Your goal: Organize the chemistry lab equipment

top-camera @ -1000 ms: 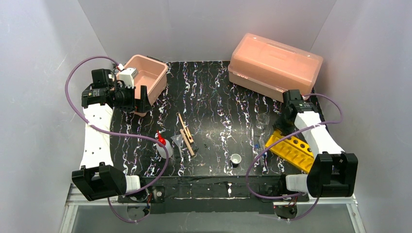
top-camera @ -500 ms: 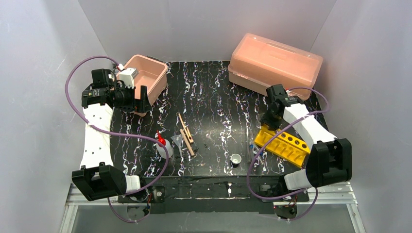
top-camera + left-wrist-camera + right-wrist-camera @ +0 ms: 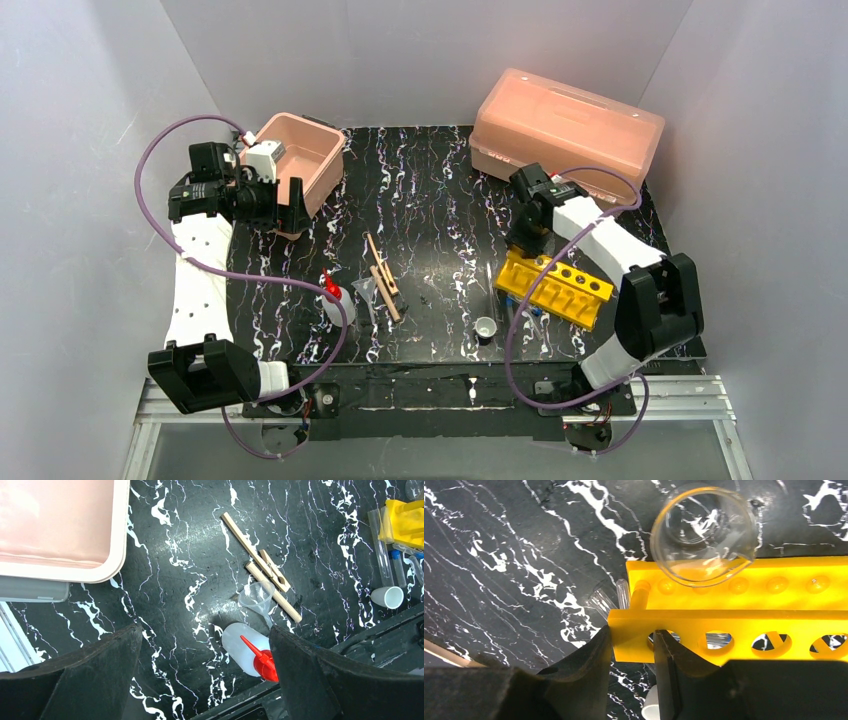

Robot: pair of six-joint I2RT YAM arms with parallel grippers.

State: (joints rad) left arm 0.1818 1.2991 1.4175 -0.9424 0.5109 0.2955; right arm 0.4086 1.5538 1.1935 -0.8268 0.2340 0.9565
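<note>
My right gripper (image 3: 520, 250) (image 3: 633, 635) is shut on the left end of the yellow holed rack (image 3: 557, 286) (image 3: 734, 600). A clear glass beaker (image 3: 701, 535) stands at the rack's far side. Clear tubes (image 3: 623, 592) lie under the rack's end; blue-capped ones (image 3: 397, 565) show beside it. The tiny white cup (image 3: 486, 328) (image 3: 387, 596) stands near the front edge. The white squeeze bottle with red nozzle (image 3: 338, 303) (image 3: 245, 647) lies left of the wooden clamps (image 3: 383, 275) (image 3: 262, 567). My left gripper (image 3: 285, 205) (image 3: 202, 635) is open and empty, high above the bottle.
An open pink bin (image 3: 300, 160) (image 3: 60, 525) sits at the back left under my left wrist. The big pink lidded box (image 3: 565, 125) stands at the back right. A small clear funnel (image 3: 256, 596) lies between bottle and clamps.
My right gripper has moved left and toward the table's middle, taking the yellow rack with it. The left arm has not moved.
</note>
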